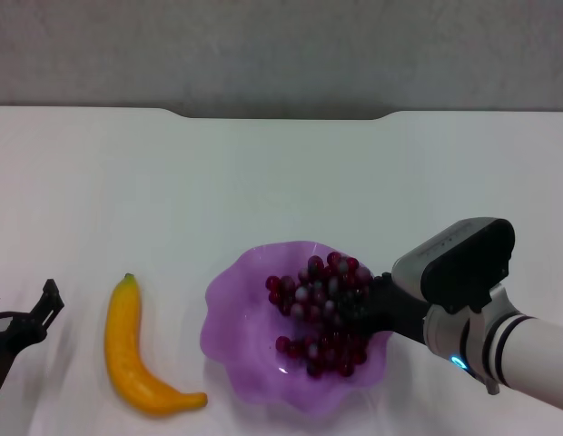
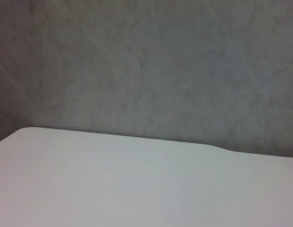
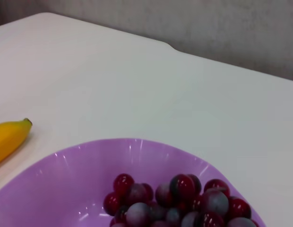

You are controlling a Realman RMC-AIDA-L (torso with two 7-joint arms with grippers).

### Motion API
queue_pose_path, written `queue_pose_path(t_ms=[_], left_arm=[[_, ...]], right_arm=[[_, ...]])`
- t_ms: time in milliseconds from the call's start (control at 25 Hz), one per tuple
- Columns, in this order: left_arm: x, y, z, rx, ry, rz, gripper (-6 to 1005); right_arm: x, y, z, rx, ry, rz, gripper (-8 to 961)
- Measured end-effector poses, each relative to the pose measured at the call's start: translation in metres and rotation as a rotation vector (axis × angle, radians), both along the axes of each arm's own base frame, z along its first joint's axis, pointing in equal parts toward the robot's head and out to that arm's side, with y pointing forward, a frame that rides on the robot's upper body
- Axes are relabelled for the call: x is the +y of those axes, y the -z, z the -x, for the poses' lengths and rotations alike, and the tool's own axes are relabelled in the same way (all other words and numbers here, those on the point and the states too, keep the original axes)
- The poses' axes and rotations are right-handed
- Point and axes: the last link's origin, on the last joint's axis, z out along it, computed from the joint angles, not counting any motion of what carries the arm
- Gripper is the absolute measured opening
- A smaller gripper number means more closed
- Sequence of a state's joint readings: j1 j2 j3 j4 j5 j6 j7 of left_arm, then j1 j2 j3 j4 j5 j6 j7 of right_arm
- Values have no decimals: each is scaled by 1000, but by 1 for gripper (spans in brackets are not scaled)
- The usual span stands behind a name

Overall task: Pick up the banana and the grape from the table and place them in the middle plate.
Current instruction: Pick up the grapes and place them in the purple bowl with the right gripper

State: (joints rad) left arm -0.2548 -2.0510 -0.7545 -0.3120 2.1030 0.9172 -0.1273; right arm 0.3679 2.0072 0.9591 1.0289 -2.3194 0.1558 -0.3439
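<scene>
- Right gripper [image 1: 370, 307], head view: dark fingers run in over the rim of the middle plate [image 1: 229, 313] and are lost against the grape [image 1: 320, 312]. Open or closed: cannot tell. No fingers in the right wrist view.
- Grape [image 3: 177, 202], right wrist view: cut by the lower picture edge; only the top berries show.
- Middle plate [image 3: 80, 177], right wrist view: near part cut off by the picture edges.
- Banana [image 3: 8, 138], right wrist view: stem end only; the rest runs off the picture edge.
- Left gripper [image 1: 27, 320], head view: cropped at the left edge; fingers spread, arm behind it out of picture.
- Right arm [image 1: 527, 350], head view: cut by the right edge.
</scene>
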Motion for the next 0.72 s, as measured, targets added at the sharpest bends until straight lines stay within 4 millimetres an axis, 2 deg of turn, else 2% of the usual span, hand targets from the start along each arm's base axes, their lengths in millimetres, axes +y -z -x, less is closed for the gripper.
queue_pose_path(t_ms=[400, 600, 720], left_arm=[[0, 0, 0, 1, 1, 0, 890], [-1, 0, 1, 1, -2, 0, 890], [-1, 0, 1, 1, -2, 0, 890]], right_arm=[[2, 3, 5, -34, -41, 26, 428], [-1, 3, 17, -26, -88, 24, 519], [-2, 3, 20, -19, -92, 24, 747]])
